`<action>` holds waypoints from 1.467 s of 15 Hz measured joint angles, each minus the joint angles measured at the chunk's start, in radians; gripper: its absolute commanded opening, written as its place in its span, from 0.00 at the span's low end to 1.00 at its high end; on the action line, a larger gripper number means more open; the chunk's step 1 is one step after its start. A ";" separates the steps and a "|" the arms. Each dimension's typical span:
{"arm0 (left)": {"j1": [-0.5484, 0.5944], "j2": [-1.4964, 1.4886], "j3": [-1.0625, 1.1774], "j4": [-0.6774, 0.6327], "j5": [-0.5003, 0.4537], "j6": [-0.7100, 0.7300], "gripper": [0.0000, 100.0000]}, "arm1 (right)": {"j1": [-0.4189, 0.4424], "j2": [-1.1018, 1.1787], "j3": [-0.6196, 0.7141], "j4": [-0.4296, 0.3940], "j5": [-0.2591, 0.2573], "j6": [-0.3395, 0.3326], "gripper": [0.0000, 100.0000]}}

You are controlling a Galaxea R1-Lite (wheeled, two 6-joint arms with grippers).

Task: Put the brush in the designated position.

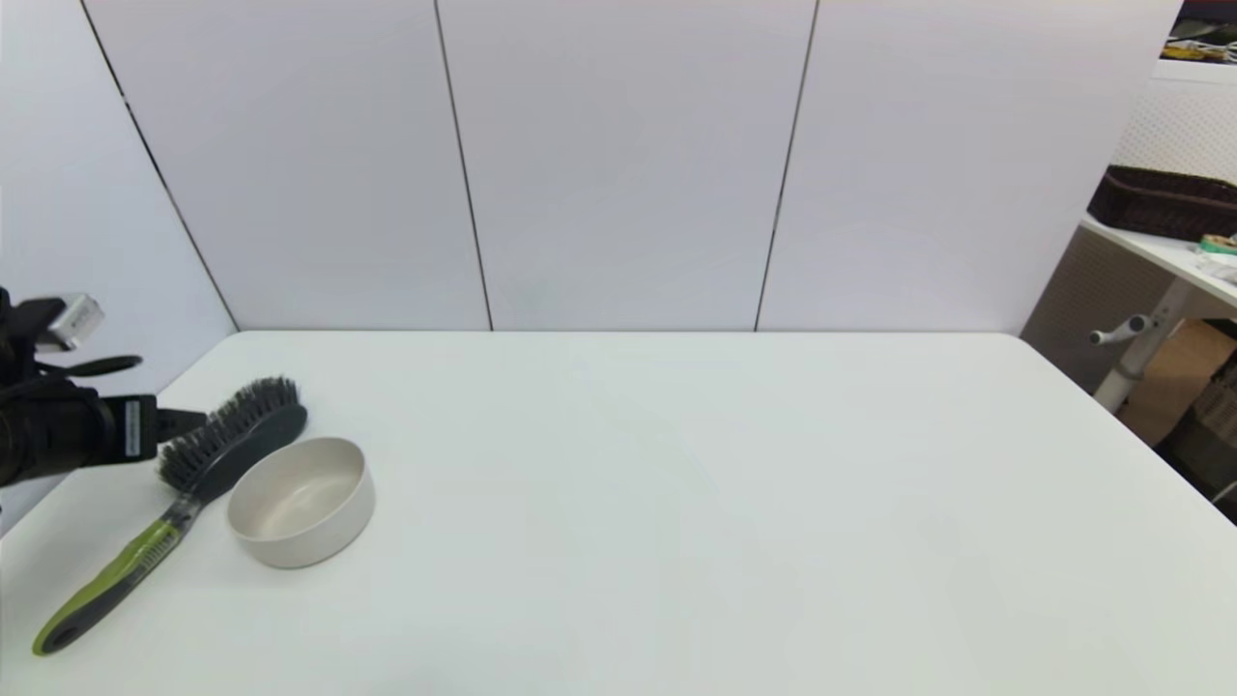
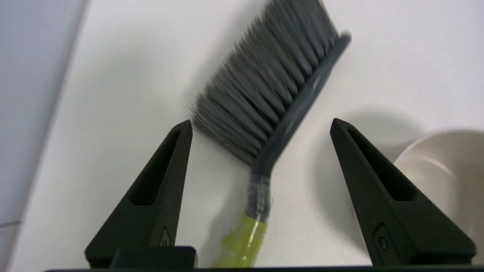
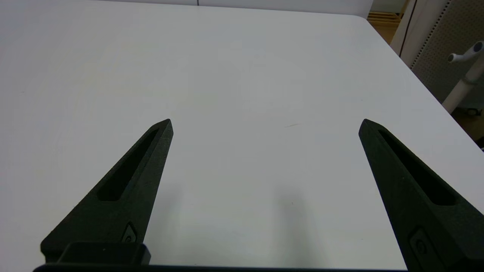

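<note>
The brush (image 1: 179, 483) lies flat on the white table (image 1: 676, 503) at the robot's left, near the left edge. Its bristled head (image 2: 264, 83) points toward the back wall; the lime-green and grey handle (image 1: 106, 580) runs toward the front edge. A cream bowl (image 1: 302, 501) stands just beside the head, on its right; whether the two touch cannot be told.

The left gripper (image 2: 261, 122) hovers by the head end of the brush with its fingers spread wide. In the left wrist view the neck between head and handle lies between the two fingers, with no contact visible. The right gripper (image 3: 264, 122) is parked over bare table well apart from the brush — fingers also spread, holding nothing.

Handling assessment:
- Weight: probably light, being a moulded plastic body with synthetic bristles.
- Stiffness: handle and oval back appear rigid; the bristles are soft and will yield, so a grip across them is likely to slip or tilt.
- Surface: the neck looks glossy and may be slippery; the grey inserts on the handle look like a better hold.
- Balance: the brush is long, so a grip at either extreme lets the free end droop.

Recommended hold — the upper handle just behind the neck, fingers closing across its width. Keep clear of the bowl during the lift.
</note>
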 measured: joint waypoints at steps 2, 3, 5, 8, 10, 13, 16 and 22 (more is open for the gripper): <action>-0.002 -0.036 -0.174 0.086 0.013 0.032 1.00 | 0.000 0.000 0.000 0.000 0.000 0.000 1.00; -0.008 -0.060 -0.296 0.155 0.016 0.045 1.00 | 0.000 0.000 0.000 0.000 0.001 0.000 1.00; -0.027 -0.125 -0.519 0.350 0.024 0.059 1.00 | 0.000 0.000 0.000 0.000 0.001 0.000 1.00; -0.044 -0.256 -0.641 0.547 0.033 0.083 1.00 | 0.000 0.000 0.000 0.000 0.000 0.000 1.00; -0.049 -0.369 -0.530 0.535 0.037 0.094 1.00 | 0.000 0.000 0.000 0.000 0.000 0.000 1.00; -0.056 -0.570 -0.110 0.431 0.039 0.103 1.00 | 0.000 0.000 0.000 0.000 0.000 0.000 1.00; -0.104 -0.787 0.322 0.252 0.052 0.098 1.00 | 0.000 0.000 0.000 0.000 0.000 0.000 1.00; -0.292 -1.278 0.761 0.102 0.101 0.046 1.00 | 0.000 0.000 0.000 0.000 0.000 0.000 1.00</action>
